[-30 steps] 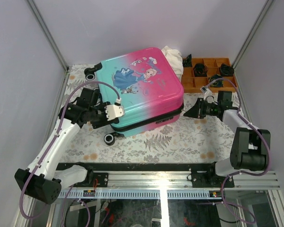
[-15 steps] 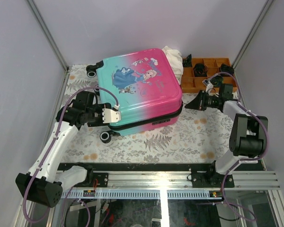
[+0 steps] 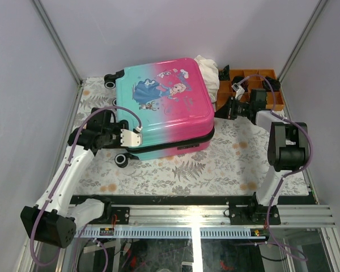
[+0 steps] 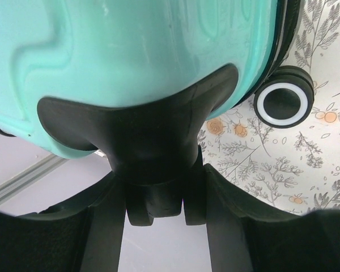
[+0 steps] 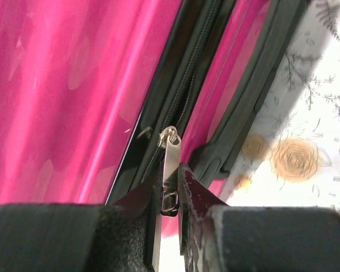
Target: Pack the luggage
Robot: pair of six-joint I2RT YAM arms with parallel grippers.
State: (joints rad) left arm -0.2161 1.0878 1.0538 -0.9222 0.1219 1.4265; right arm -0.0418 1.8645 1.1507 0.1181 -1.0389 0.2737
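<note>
Pinching the silver metal zipper pull, the right gripper sits at the pink-to-teal hard-shell suitcase's pink side. The left gripper clamps a black plastic caster housing at its teal corner.

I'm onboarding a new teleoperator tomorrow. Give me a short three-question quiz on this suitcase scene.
1. True or false: the pink-to-teal hard-shell suitcase lies with its lid open.
2. What does the right gripper pinch? A) white cloth B) silver metal zipper pull C) orange tray
3. Fill in: the left gripper is clamped on one of the suitcase's black caster ____.
Key: 1 false; 2 B; 3 housings.
</note>
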